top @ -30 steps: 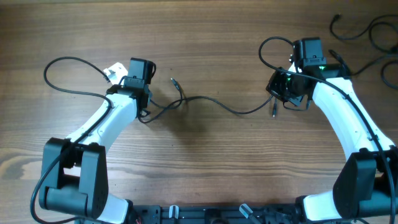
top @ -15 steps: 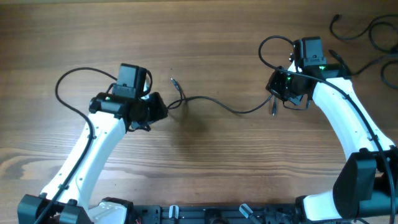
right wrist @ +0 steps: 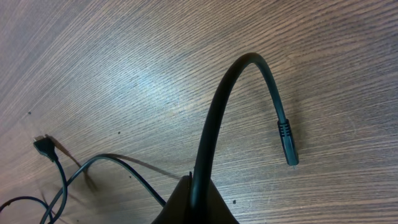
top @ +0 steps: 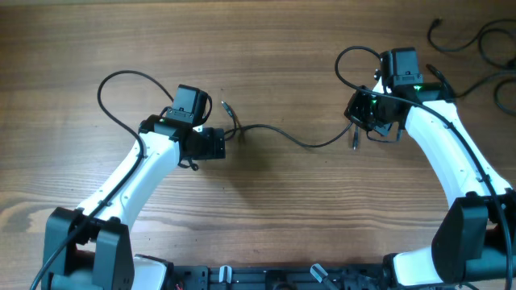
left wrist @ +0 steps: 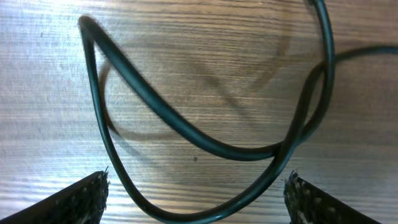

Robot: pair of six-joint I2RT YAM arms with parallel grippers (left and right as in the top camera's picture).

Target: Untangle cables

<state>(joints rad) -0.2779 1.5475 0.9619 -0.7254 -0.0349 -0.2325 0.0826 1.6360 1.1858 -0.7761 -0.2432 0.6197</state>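
One thin black cable (top: 298,142) runs across the table's middle from a metal-tipped plug (top: 225,104) on the left to my right gripper (top: 359,115). That gripper (right wrist: 200,194) is shut on the cable (right wrist: 214,118), which arcs up and over to a free plug end (right wrist: 287,144). My left gripper (top: 214,145) sits at the cable's left part with its jaws wide apart. In the left wrist view a crossed loop of cable (left wrist: 186,134) lies on the wood between the fingertips (left wrist: 87,198), touching neither, and the gripper (left wrist: 196,196) holds nothing.
More black cables (top: 484,42) lie at the far right corner of the table. Each arm's own thicker wire makes a loop, left (top: 121,80) and right (top: 352,58). The held cable's other end with its plug (right wrist: 42,147) shows at the lower left of the right wrist view.
My left gripper has opened and let go of the cable while the left arm swung to the right. The right arm and its grip have not moved.
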